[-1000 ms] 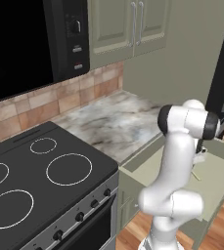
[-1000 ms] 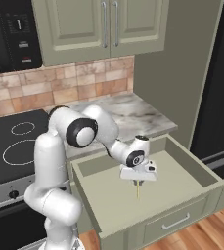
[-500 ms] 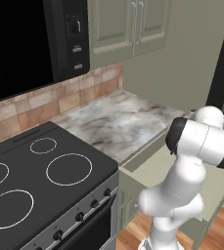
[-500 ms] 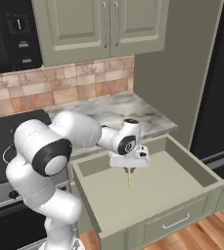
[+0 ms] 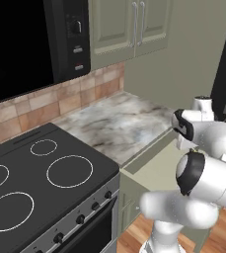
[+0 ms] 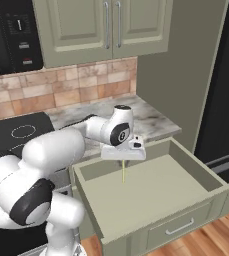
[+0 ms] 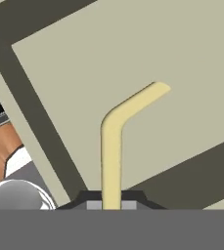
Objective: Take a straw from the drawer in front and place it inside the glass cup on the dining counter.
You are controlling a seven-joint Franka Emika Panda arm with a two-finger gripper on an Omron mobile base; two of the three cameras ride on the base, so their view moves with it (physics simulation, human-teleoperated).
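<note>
The sage-green drawer (image 6: 186,222) stands pulled out, and its pale floor (image 7: 133,53) is bare. Above its back left part my gripper (image 6: 123,159) points down, shut on the top of the straw (image 6: 123,171). The straw, a thin pale yellow stick, hangs straight down, its lower end clear of the drawer floor. In the hand view the straw (image 7: 111,156) rises from between my fingertips and bends to the right near its tip. In the left base view my own arm stands in front of the drawer (image 5: 156,170). The glass cup and the dining counter are out of view.
A marble worktop (image 6: 153,122) runs behind the drawer under tan tile and green wall cabinets (image 6: 111,25). A black stove top (image 5: 45,183) lies to the left, with a black microwave (image 5: 16,44) above it. A tall black appliance (image 6: 226,90) stands to the right.
My gripper has lifted the straw a little and carried it left, toward the drawer's back left corner. The arm's elbow has swung round toward the cameras.
</note>
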